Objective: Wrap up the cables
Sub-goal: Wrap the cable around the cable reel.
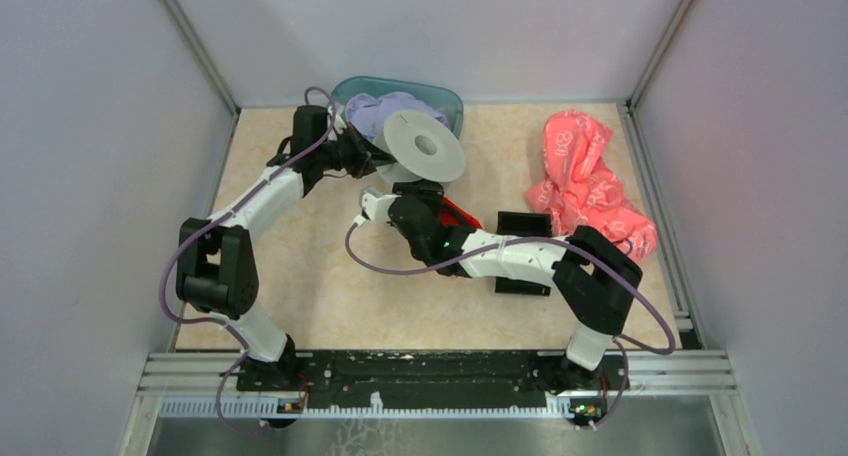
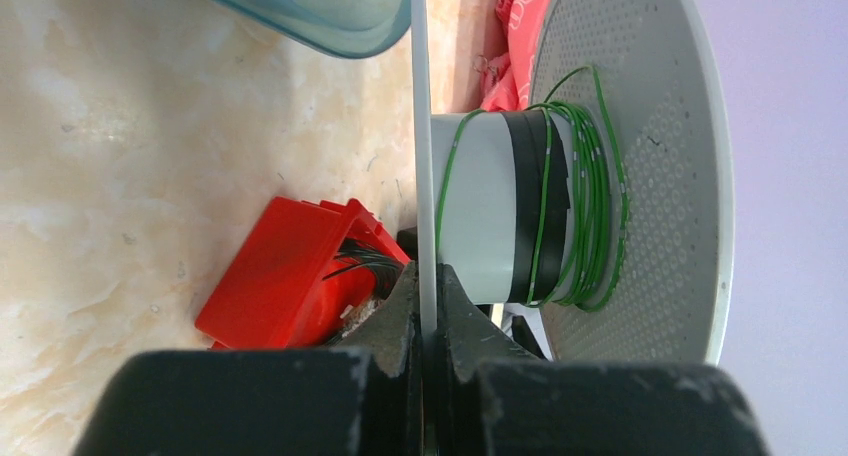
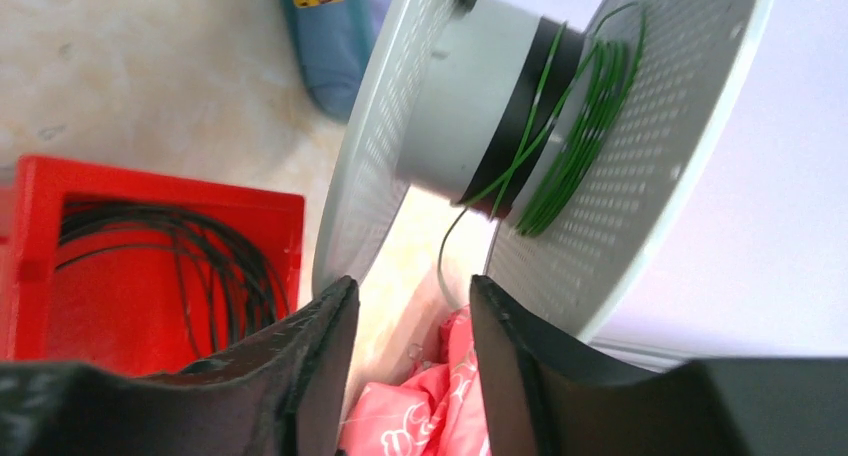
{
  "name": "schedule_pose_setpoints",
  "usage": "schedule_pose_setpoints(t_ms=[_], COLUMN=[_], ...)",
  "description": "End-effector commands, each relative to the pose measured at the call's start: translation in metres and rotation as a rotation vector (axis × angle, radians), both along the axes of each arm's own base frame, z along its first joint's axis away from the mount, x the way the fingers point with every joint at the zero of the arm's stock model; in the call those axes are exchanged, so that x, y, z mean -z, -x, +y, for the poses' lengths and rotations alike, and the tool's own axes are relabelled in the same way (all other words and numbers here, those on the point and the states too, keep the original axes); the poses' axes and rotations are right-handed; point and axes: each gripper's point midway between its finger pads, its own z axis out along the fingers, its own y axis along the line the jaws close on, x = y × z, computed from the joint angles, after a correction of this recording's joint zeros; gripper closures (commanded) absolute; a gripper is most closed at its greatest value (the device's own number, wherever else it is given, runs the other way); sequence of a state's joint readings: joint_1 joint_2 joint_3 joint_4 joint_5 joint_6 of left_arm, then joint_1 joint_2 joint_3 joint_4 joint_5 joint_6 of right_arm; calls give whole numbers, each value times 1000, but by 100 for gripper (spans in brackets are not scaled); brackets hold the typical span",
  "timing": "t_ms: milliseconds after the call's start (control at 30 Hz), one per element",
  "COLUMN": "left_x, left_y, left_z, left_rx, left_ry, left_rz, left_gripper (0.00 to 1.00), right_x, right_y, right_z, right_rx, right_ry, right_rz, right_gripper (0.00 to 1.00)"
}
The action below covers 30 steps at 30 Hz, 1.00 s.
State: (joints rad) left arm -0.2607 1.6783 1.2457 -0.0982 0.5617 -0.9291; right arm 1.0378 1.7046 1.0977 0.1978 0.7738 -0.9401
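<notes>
Our left hand [image 2: 425,311] is shut tight on the thin rim of the white spool [image 2: 480,206] and holds it. The green wire [image 2: 590,206] is on this spool. Most of it sits in loops round the middle drum, close to the big plate at the right of the left wrist picture. The drum's long line runs left to right there.

Our right hand [image 3: 412,288] has its fingers apart and holds nothing. It points at the spool. In the right wrist picture a loose bit of green wire hangs down from the drum. It is in the lower middle of the frame, just above the gap between the fingers and closer to the right one. We cannot tell if it touches.

We think the next move turns on this. The loose bit is right in front of the right hand, so that hand is nearer to catch it. The left hand is busy holding.

The left wrist picture shows the grip on the rim, but not where the loose bit hangs. Only the right wrist picture shows that. In the top picture both arms meet at the spool in the upper middle, but the wire is too thin to see.
</notes>
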Motion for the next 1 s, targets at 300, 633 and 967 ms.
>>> schedule_pose_setpoints(t_ms=[300, 633, 967], left_x=[-38, -43, -43], left_y=[-7, -29, -28], left_z=[10, 40, 59], left_rx=[55, -24, 49], left_ry=[75, -54, -277], left_rz=[-54, -151, -302], left_gripper=[100, 100, 100], right_x=[-27, -58, -95], right_y=[26, 64, 48], right_z=[-1, -6, -65], right_rx=[-143, -349, -324], right_ry=[-164, -372, -643], right_rz=[114, 246, 315], right_gripper=[42, 27, 21])
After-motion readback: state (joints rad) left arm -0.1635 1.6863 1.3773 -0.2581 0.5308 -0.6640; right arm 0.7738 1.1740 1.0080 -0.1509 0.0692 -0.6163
